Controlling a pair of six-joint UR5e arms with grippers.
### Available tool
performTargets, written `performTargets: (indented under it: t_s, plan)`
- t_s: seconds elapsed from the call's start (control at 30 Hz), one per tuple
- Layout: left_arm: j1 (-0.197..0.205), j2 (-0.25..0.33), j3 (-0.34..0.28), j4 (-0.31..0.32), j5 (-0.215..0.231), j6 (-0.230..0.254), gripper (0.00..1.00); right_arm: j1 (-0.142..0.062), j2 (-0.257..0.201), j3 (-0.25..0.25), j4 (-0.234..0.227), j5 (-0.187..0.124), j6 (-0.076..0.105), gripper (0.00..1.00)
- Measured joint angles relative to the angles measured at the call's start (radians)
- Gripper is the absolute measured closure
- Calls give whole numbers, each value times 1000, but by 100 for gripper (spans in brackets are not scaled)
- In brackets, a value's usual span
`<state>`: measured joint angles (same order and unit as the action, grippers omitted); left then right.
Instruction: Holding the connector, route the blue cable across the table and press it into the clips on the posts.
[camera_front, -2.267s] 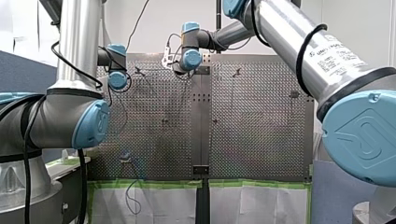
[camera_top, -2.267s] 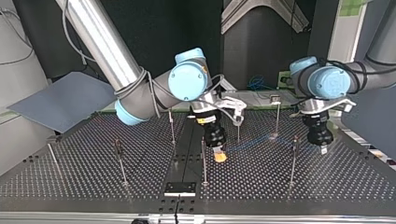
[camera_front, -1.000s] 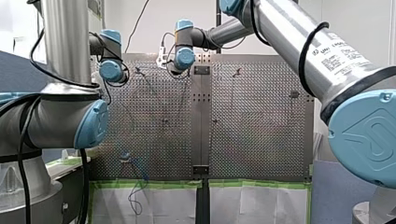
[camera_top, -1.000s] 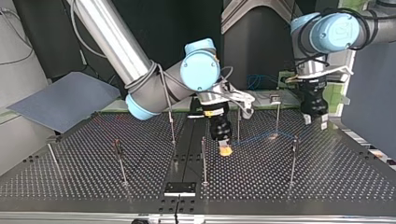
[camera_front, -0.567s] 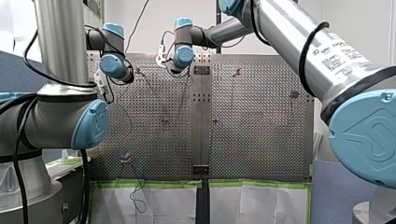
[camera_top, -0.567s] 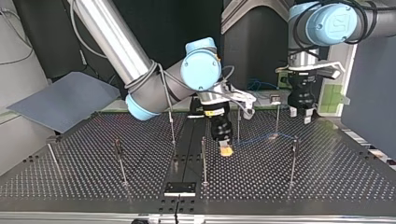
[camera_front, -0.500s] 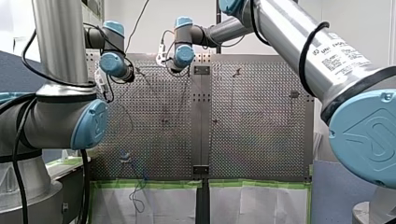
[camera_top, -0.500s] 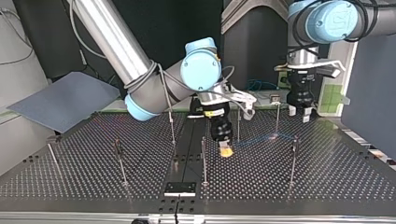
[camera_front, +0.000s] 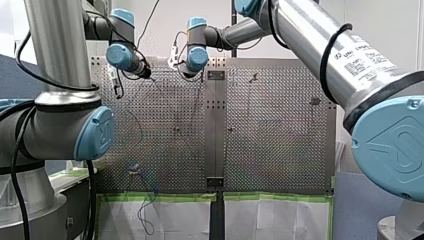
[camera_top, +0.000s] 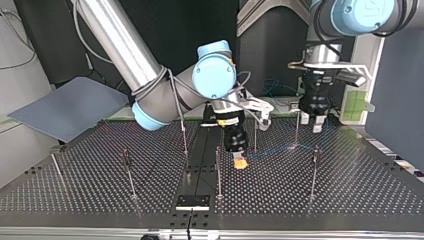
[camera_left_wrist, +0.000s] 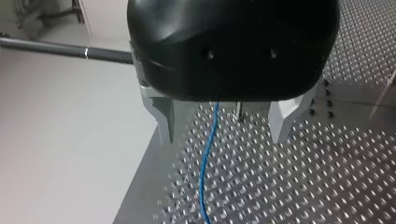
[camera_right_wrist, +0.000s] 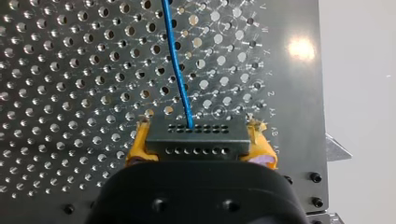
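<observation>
Right gripper (camera_right_wrist: 200, 148): yellow pads (camera_right_wrist: 136, 149) clamped on both short ends of the dark grey rectangular connector (camera_right_wrist: 196, 135), whose face has rows of small holes. The thin blue cable (camera_right_wrist: 176, 60) leaves that face and runs ahead of the gripper over the perforated metal table (camera_right_wrist: 70, 70).

Top view: the right gripper (camera_top: 239, 163) is at frame centre, low over the table. It is just right of a thin metal post (camera_top: 218, 172). The cable (camera_top: 272, 150) trails off to the right.

Left gripper (camera_left_wrist: 223, 123): metal fingers (camera_left_wrist: 163, 116) spread wide, holding nothing. The cable (camera_left_wrist: 204, 163) lies on the table below the gap.

Top view: the left gripper (camera_top: 310, 122) is at upper right, raised clear of the table, beside another post (camera_top: 297, 127).
</observation>
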<state>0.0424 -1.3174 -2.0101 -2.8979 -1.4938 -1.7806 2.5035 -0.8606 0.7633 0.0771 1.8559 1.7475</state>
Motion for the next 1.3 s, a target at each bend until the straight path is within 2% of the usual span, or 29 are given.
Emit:
performTargets:
  t_s: [0.23,0.4,0.63,0.8,1.03,1.3]
  plan:
    - [-5,-42,22,13,58,2,0,-1,0,0,4,-6,11,100]
    - [-13,-57,36,27,71,2,0,-4,0,0,5,-13,14,100]
    - [-29,-83,49,55,61,-2,0,-7,0,0,7,-15,15,100]
    - [-43,-119,82,63,39,6,0,-7,1,0,7,-15,15,100]
    - [-57,-151,129,88,14,-9,0,-7,0,0,7,-15,15,100]
    - [-76,-227,178,107,-1,2,0,-7,0,0,9,-15,15,100]
